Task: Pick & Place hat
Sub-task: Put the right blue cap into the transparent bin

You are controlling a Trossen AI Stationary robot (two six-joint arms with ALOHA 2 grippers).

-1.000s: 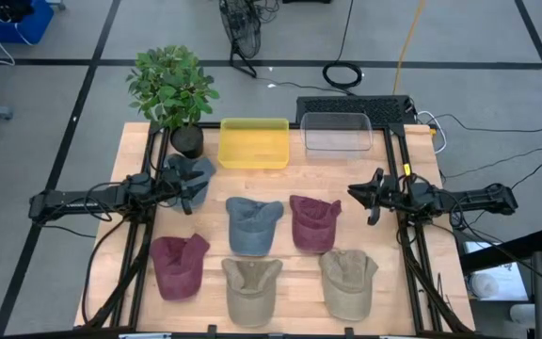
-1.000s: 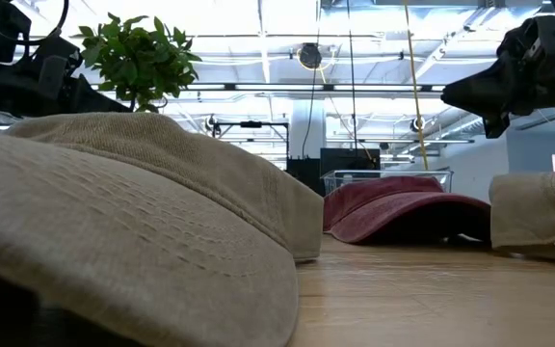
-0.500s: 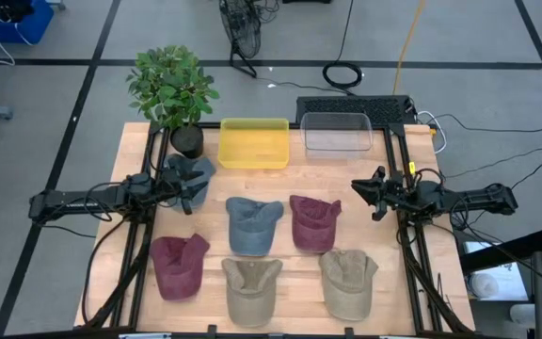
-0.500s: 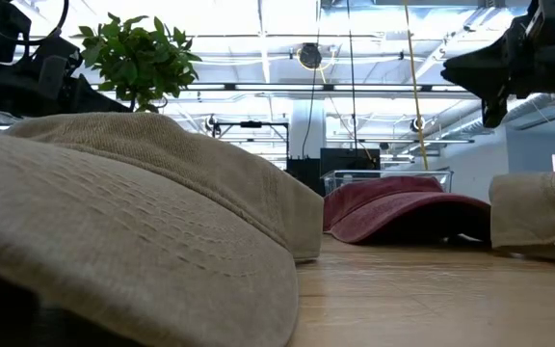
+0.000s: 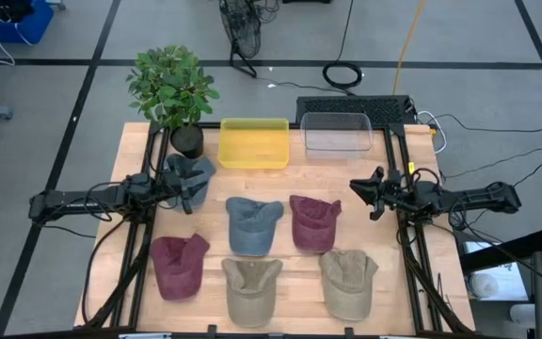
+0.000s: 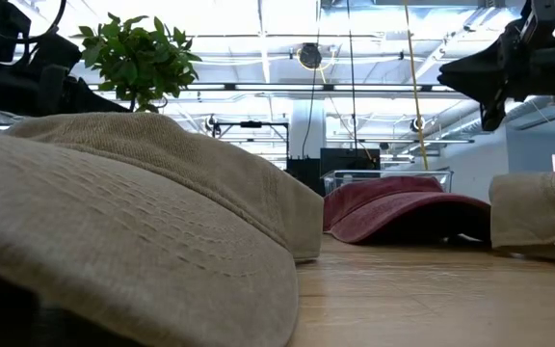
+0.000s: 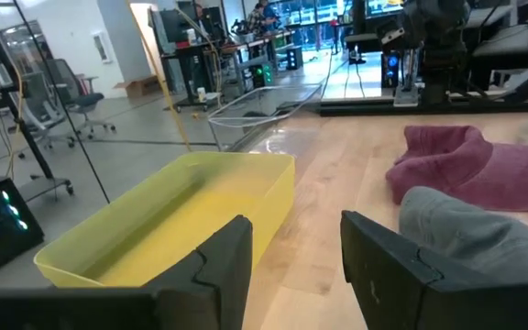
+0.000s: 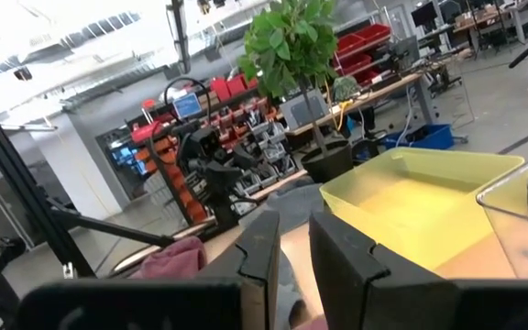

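Six hats lie on the wooden table (image 5: 393, 282): a slate one (image 5: 188, 173) at the left, a blue one (image 5: 254, 224), a maroon one (image 5: 314, 222), another maroon one (image 5: 180, 265), and two tan ones (image 5: 251, 287) (image 5: 348, 281) near the front. My left gripper (image 5: 194, 192) hovers level above the slate hat, open, with nothing between its fingers (image 7: 296, 261). My right gripper (image 5: 363, 198) hangs level over the table's right side. Its fingers stand a narrow gap apart (image 8: 293, 247) around nothing.
A yellow bin (image 5: 254, 142) and a clear bin (image 5: 336, 133) stand at the far edge, with a potted plant (image 5: 172, 89) at the far left corner. Bare wood shows between the hats and the bins. Cables lie on the floor beyond.
My right gripper has tipped its fingers upward a little and rolled slightly, staying over the same spot. The hats have not moved.
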